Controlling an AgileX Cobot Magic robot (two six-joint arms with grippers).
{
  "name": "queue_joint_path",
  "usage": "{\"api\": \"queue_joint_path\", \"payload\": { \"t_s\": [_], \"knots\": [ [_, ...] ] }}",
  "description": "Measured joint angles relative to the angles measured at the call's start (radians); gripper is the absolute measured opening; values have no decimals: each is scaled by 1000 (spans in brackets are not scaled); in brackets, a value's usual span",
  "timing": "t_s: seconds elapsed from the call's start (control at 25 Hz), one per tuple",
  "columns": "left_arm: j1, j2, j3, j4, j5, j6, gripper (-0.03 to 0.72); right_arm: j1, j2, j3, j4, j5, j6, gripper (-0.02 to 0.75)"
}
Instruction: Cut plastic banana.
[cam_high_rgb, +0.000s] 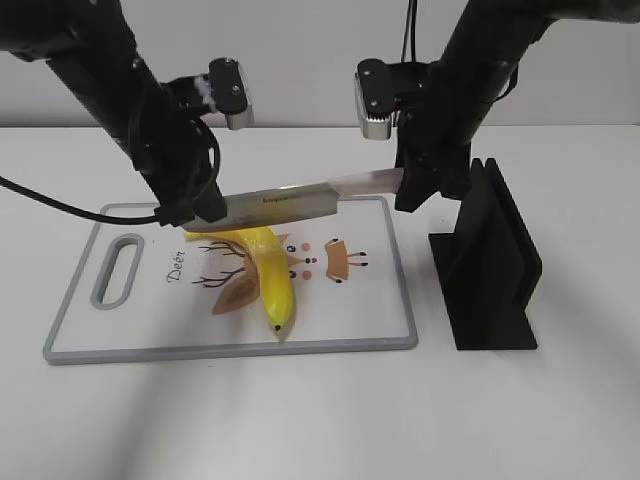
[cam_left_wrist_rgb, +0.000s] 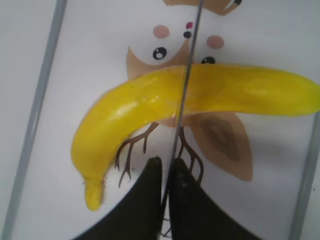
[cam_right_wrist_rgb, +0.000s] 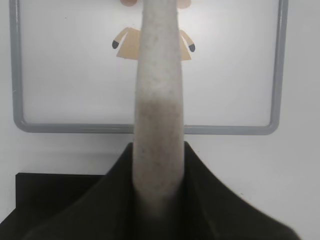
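Note:
The yellow plastic banana (cam_high_rgb: 270, 275) lies on the white cutting board (cam_high_rgb: 380, 320), dark tip toward the front edge. A knife (cam_high_rgb: 290, 203) hangs level above it, held at both ends. My left gripper (cam_high_rgb: 200, 212) is shut on the blade end. My right gripper (cam_high_rgb: 410, 190) is shut on the pale handle end. In the left wrist view the thin blade edge (cam_left_wrist_rgb: 187, 75) runs out from between the fingers (cam_left_wrist_rgb: 167, 162) and crosses the banana's middle (cam_left_wrist_rgb: 150, 110). In the right wrist view the handle (cam_right_wrist_rgb: 157, 100) sticks out of the jaws (cam_right_wrist_rgb: 157, 150) over the board (cam_right_wrist_rgb: 75, 75).
A black knife stand (cam_high_rgb: 490, 270) stands on the table just right of the board; it also shows in the right wrist view (cam_right_wrist_rgb: 50, 190). The board has a grey rim, a handle slot (cam_high_rgb: 118, 268) at its left end and a printed deer picture.

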Motion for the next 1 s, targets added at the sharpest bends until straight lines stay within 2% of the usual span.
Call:
{"api": "queue_joint_path", "payload": {
  "t_s": [0.32,0.52,0.72,1.0],
  "knots": [
    [1,133,-20,-24,-30,-111,18,-5,121,-7,-31,-45,-6,168],
    [0,122,-21,-24,-29,-125,21,-5,117,-10,-33,-43,-6,168],
    [-5,80,-7,17,-30,-138,21,0,78,-10,-32,-17,-3,168],
    [-12,-128,-5,56,63,-144,17,4,-95,-10,-33,64,12,168]
  ]
}}
